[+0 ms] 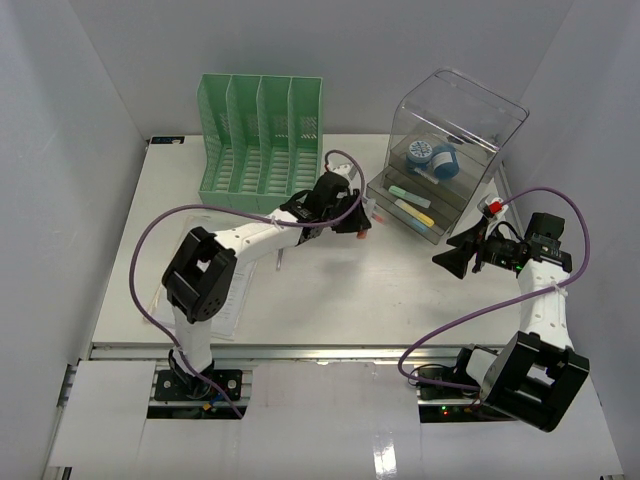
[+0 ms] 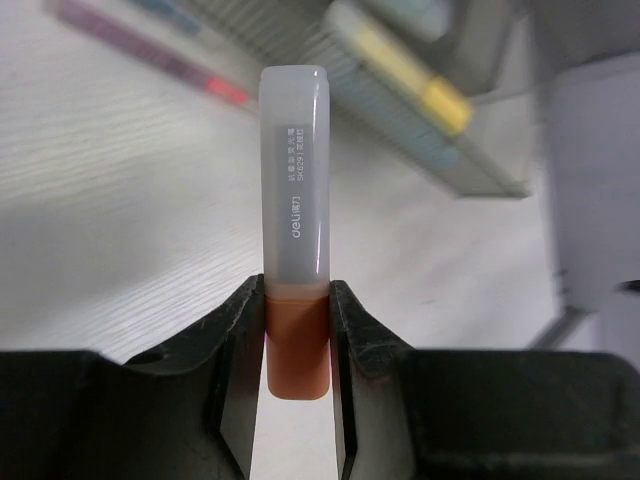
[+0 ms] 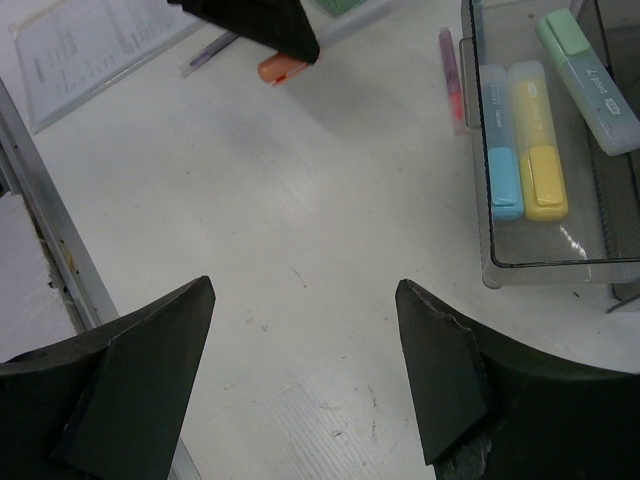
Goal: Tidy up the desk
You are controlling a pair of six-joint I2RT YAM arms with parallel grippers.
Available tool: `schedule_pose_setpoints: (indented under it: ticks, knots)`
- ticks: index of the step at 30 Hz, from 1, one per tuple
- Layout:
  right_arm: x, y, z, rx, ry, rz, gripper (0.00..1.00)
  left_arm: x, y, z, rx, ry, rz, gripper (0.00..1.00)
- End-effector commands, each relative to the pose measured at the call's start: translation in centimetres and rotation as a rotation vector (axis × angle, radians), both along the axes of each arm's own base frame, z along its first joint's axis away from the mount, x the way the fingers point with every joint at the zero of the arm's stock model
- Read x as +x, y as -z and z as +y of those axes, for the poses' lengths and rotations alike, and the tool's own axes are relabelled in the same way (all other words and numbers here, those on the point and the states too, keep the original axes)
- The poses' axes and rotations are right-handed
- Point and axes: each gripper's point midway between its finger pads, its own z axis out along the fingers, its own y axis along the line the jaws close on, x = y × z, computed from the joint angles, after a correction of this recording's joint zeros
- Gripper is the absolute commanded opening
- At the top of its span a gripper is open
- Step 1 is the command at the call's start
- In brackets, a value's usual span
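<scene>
The white desk [image 1: 330, 290] has a silver rail at its near edge. My left gripper [image 1: 358, 222] is shut on an orange highlighter [image 2: 293, 180] with a frosted cap and holds it by its orange end, cap pointing towards the clear drawer unit [image 1: 445, 150]. The orange end also shows in the right wrist view [image 3: 282, 68]. My right gripper [image 1: 452, 260] is open and empty above bare desk [image 3: 300, 200], just in front of the open drawer [image 3: 487, 270]. The drawer holds blue [image 3: 503, 140], yellow [image 3: 540, 140] and green [image 3: 585, 80] highlighters.
A green file rack [image 1: 262, 135] stands at the back. Blue jars [image 1: 430, 155] sit in the clear unit's upper shelf. A pink pen [image 3: 450, 75] lies beside the drawer, a purple pen [image 3: 210, 52] near a printed sheet [image 3: 90, 50] at the left.
</scene>
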Motion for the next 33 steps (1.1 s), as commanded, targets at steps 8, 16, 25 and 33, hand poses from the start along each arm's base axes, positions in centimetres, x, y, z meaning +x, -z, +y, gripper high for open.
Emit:
schedule_pose_setpoints:
  ticks: [8, 16, 25, 33]
  knots:
    - [0.1, -1.1, -0.1, -0.009, 0.0, -0.055, 0.79, 5.3, -10.5, -8.8, -0.583, -0.059, 0.148, 0.12]
    - [0.0, -1.3, -0.3, -0.007, 0.01, -0.063, 0.79, 7.7, -9.9, -10.6, -0.637, -0.093, 0.179, 0.45]
    - [-0.3, -1.3, -0.1, -0.004, -0.004, -0.073, 0.8, 7.8, -10.4, -10.9, -0.65, -0.072, 0.154, 0.98]
    - [-0.8, -1.2, 1.7, -0.18, -0.15, -0.14, 0.79, 4.5, -16.4, -7.2, -0.594, 0.011, -0.062, 0.98]
